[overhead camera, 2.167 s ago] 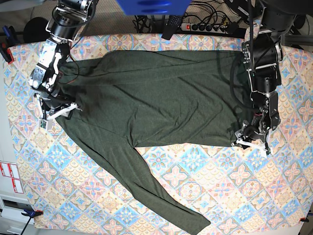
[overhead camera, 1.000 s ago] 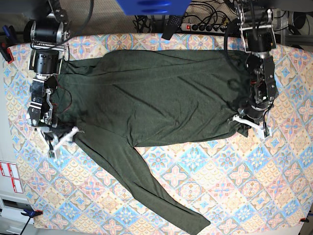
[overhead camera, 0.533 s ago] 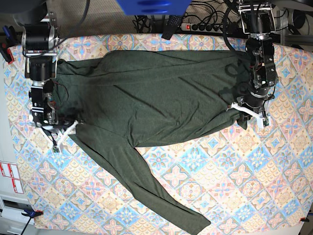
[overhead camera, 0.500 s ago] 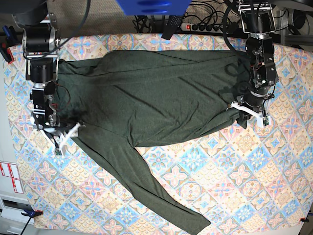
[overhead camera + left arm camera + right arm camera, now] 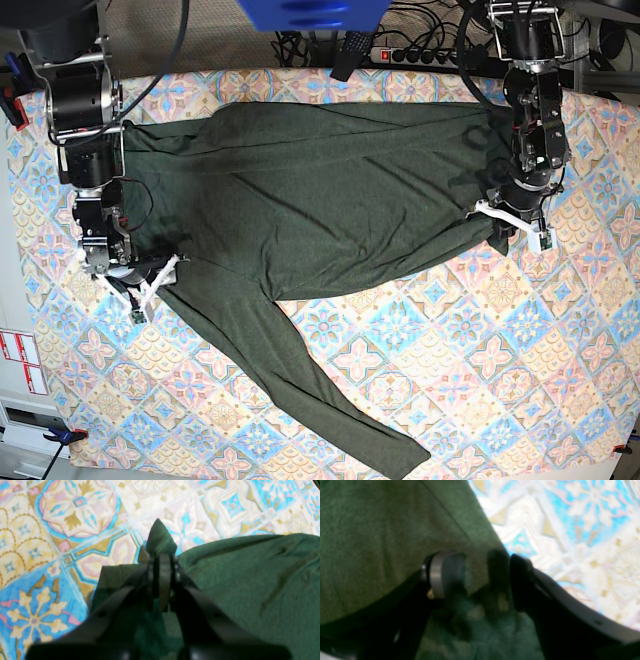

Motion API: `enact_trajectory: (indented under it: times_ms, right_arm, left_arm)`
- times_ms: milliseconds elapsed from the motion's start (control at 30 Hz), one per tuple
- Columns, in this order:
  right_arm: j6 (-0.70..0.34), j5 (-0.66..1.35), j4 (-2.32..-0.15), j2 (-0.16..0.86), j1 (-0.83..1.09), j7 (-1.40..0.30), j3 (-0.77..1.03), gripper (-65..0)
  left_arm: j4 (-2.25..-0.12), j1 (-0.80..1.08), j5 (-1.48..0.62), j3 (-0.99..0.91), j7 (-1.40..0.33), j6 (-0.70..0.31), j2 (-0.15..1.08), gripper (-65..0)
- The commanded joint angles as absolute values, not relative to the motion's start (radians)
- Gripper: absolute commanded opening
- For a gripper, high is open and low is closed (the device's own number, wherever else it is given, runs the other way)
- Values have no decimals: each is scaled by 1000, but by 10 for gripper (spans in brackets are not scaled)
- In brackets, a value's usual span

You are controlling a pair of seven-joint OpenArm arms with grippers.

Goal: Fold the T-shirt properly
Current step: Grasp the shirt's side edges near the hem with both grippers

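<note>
The dark olive-green T-shirt (image 5: 320, 200) lies spread flat across the patterned tablecloth (image 5: 500, 380), with one long sleeve (image 5: 300, 380) trailing toward the near edge. In the base view my left gripper (image 5: 515, 225) sits at the shirt's right hem corner. It is shut on the T-shirt (image 5: 250, 580), and a small point of cloth sticks out past the left gripper (image 5: 162, 562). My right gripper (image 5: 150, 285) is at the left, by the sleeve's root. The right gripper (image 5: 480, 577) stands open, and the T-shirt (image 5: 382, 530) lies loose under and between its fingers (image 5: 445, 575).
A power strip (image 5: 420, 52) with cables and a blue object (image 5: 310, 12) lie beyond the far edge of the table. Red-and-white labels (image 5: 20, 360) are stuck at the left, off the cloth. The tablecloth shows bare at the front right.
My right gripper has opened wider, come down to the shirt, and shifted slightly toward the sleeve. My left gripper, now shut on the hem corner, has drawn it a little toward the far side.
</note>
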State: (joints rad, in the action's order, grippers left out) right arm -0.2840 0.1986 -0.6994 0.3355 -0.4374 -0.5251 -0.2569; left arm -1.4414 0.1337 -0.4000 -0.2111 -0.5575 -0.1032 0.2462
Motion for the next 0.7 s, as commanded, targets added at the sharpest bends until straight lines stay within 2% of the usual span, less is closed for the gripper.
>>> enact_trajectory:
  times_ms: [0, 333, 400, 467, 667]
  right_arm:
    - [-282, 199, -693, 354, -472, -503, -265, -312]
    - [-283, 199, -590, 354, -486, -433, -302, -314]
    - [-285, 199, -590, 354, -484, -438, -302, -333]
    - [-285, 200, -590, 354, -481, -438, -302, -387]
    - [-285, 202, -596, 354, -479, -429, -294, -612]
  left_arm:
    - [-1477, 128, -404, -214, -533, -108, 255, -650]
    - [-1491, 137, -404, -214, -533, -108, 255, -650]
    - [-1491, 139, -404, -214, -533, -108, 255, -650]
    - [-1491, 139, -404, -214, -533, -108, 255, -650]
    - [-1492, 139, -404, -214, -533, -108, 255, -650]
